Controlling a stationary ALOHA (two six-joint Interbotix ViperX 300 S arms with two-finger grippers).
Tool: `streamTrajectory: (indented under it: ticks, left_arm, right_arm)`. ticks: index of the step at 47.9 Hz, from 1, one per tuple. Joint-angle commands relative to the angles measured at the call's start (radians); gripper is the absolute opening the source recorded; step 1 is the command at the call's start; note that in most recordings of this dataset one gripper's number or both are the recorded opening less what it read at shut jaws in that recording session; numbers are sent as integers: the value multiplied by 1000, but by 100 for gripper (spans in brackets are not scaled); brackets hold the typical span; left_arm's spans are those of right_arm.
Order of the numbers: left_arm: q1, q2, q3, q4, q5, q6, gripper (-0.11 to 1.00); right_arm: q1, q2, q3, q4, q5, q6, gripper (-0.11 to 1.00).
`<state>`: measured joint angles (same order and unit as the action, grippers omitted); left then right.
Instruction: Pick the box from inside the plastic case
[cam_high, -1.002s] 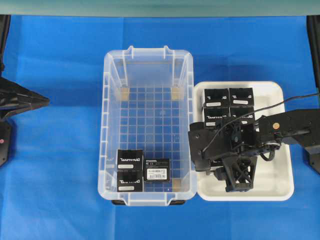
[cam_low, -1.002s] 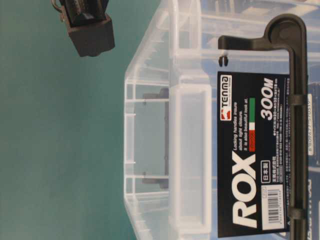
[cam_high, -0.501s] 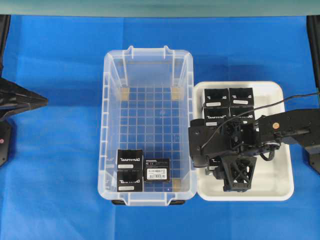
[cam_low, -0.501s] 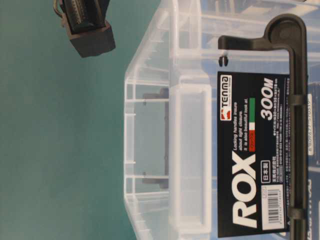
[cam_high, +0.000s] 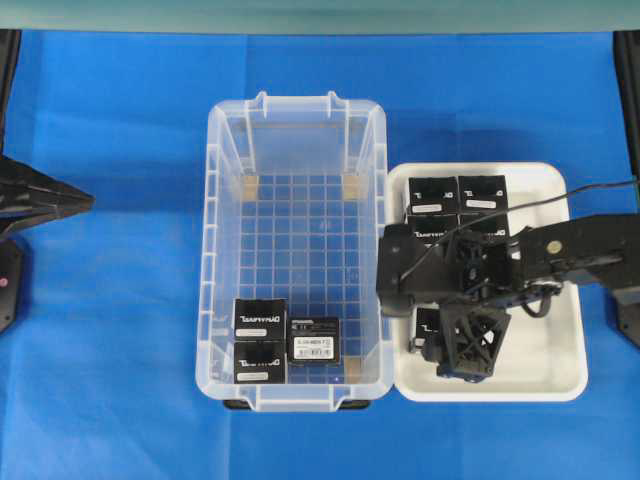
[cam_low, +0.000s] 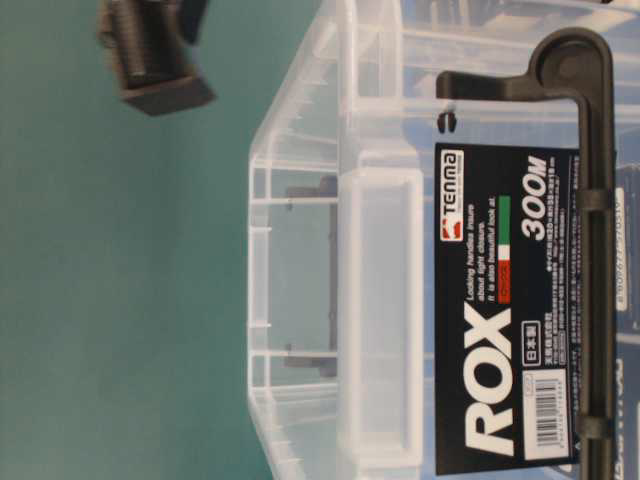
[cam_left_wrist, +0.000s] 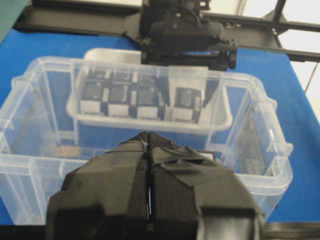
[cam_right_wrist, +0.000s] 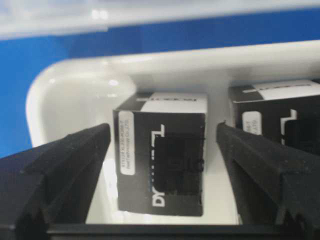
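The clear plastic case stands mid-table. In its near left corner are two black boxes with white lettering, one in front of the other. Beside them lies a black box with a barcode sticker. My right gripper is open over the white tray. Its fingers stand well apart on either side of a black box that rests on the tray floor, touching neither. My left gripper is shut and empty, off to the case's left.
Several more black boxes are lined up at the tray's far end. The tray sits against the case's right wall. A black ROX label covers the case's end in the table-level view.
My right gripper's jaws have spread wide and let go of the box, which now stands free in the tray. The arm has shifted a little. The left arm is still.
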<state>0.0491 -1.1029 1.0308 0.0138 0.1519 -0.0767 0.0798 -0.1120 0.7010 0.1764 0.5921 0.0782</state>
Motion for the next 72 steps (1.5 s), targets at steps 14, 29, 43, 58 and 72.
streamTrajectory:
  ticks: [14, 29, 43, 58, 72]
  left_arm:
    - [-8, 8, -29, 2, -5, 5, -6]
    - [-9, 9, -29, 3, -5, 9, -6]
    - [-11, 6, -29, 3, -3, 8, -6]
    - [-17, 6, -29, 3, 18, 6, -6]
    - [-20, 5, -31, 3, 17, 5, -6]
  right_arm:
    - [-23, -256, -51, -2, -20, 20, 93]
    - [-40, -462, 5, -3, -195, 15, 93]
    - [-46, -618, 77, -8, -330, 5, 93]
    - [-66, -739, 115, -8, -341, -5, 93]
    - [-71, -756, 138, -8, -347, -8, 93]
